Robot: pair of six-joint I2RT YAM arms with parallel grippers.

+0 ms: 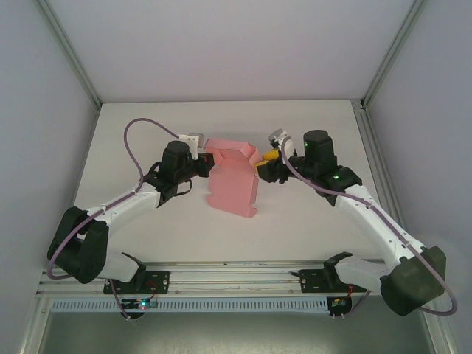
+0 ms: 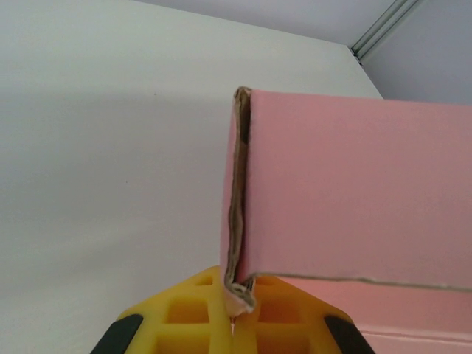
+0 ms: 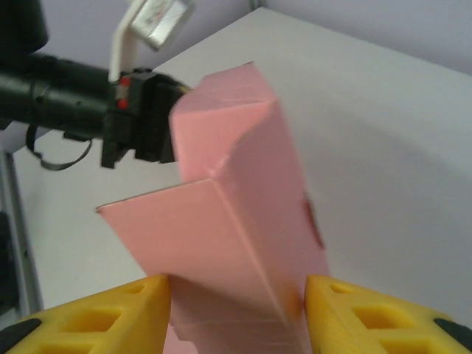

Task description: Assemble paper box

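Note:
The pink paper box (image 1: 234,184) stands partly folded at the middle of the white table, held by my left arm. My left gripper (image 1: 209,168) is at its left side. In the left wrist view the yellow jaws of my left gripper (image 2: 234,296) are shut on the doubled corner edge of the paper box (image 2: 354,184). My right gripper (image 1: 259,164) is at the box's upper right end. In the right wrist view my right gripper (image 3: 237,295) has one yellow finger (image 3: 125,310) on each side of the paper box (image 3: 243,221), not yet closed on it.
The white table (image 1: 147,133) has bare room to the left, right and front of the box. Grey walls and metal frame posts (image 1: 70,51) close it in. The left arm's black wrist (image 3: 74,96) sits just behind the box in the right wrist view.

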